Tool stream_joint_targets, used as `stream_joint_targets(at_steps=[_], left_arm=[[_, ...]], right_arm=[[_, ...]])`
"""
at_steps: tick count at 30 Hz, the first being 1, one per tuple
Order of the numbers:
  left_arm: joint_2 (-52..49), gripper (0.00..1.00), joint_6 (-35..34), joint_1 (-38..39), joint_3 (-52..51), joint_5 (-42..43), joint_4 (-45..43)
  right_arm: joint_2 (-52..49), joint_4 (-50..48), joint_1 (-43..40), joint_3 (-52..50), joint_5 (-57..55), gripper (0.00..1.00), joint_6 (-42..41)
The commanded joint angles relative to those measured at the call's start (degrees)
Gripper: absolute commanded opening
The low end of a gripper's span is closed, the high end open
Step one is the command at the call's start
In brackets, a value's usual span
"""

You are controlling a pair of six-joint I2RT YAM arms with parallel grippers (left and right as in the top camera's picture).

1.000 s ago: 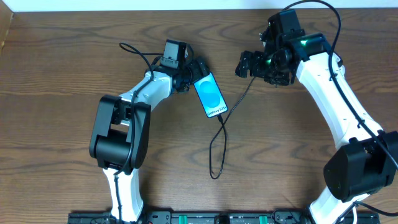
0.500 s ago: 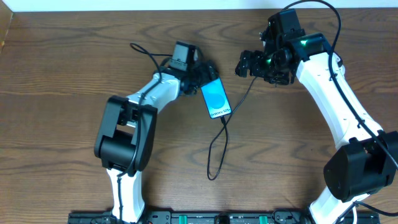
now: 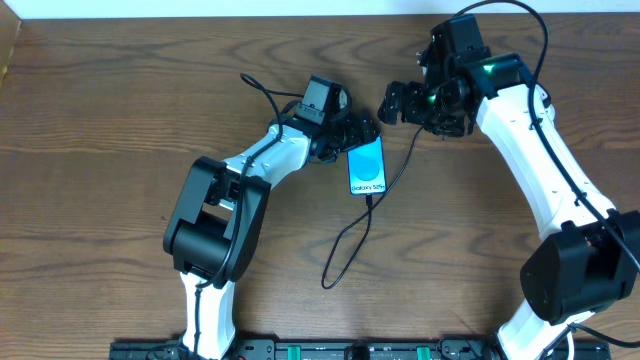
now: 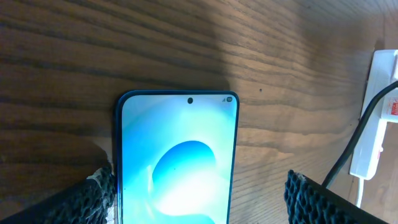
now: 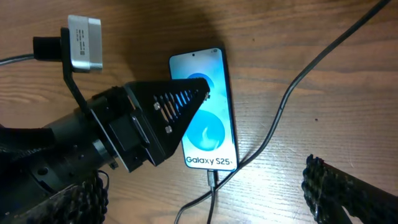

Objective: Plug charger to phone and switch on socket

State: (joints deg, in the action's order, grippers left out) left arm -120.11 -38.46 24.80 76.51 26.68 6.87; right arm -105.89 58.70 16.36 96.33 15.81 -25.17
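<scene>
The phone (image 3: 367, 166) lies screen-up on the tabletop (image 3: 120, 120) between the wide-spread fingers of the left gripper (image 4: 199, 190), one finger touching its side. The charger (image 5: 281, 104) meets the phone's bottom edge, with the socket (image 4: 382, 68) nearby. The right gripper (image 5: 202, 190) hovers above, wide and empty.

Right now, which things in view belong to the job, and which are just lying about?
Job:
phone, screen lit, flat on the wood
charger, its tip at the phone's bottom edge
socket, at the right edge of the left wrist view

Not the job:
table
left arm's camera
</scene>
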Motion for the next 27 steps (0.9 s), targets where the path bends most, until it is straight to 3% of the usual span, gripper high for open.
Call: stream_joint_targets(at_steps=[1, 8, 15, 21, 27], left_arm=[[-4.8, 0.89, 1.4, -1.1, -3.1, -0.8, 1.3], [-3.7, 0.90, 1.7, -7.9, 0.0, -2.1, 1.0], [3.6, 0.89, 9.3, -14.6, 2.6, 0.5, 4.4], [14.7, 0.90, 24.0, -18.2, 2.6, 0.3, 17.3], [27.8, 0.89, 34.2, -19.8, 2.6, -8.7, 32.5]], right_arm=[[1.3, 0.5, 0.9, 0.3, 0.4, 0.99, 0.7], [1.3, 0.9, 1.0, 0.3, 0.4, 0.99, 1.2], [1.3, 0.8, 1.0, 0.3, 0.1, 0.99, 1.3], [1.3, 0.0, 1.0, 0.3, -0.5, 0.99, 1.2], [1.3, 0.0, 1.0, 0.3, -0.5, 0.99, 1.2]])
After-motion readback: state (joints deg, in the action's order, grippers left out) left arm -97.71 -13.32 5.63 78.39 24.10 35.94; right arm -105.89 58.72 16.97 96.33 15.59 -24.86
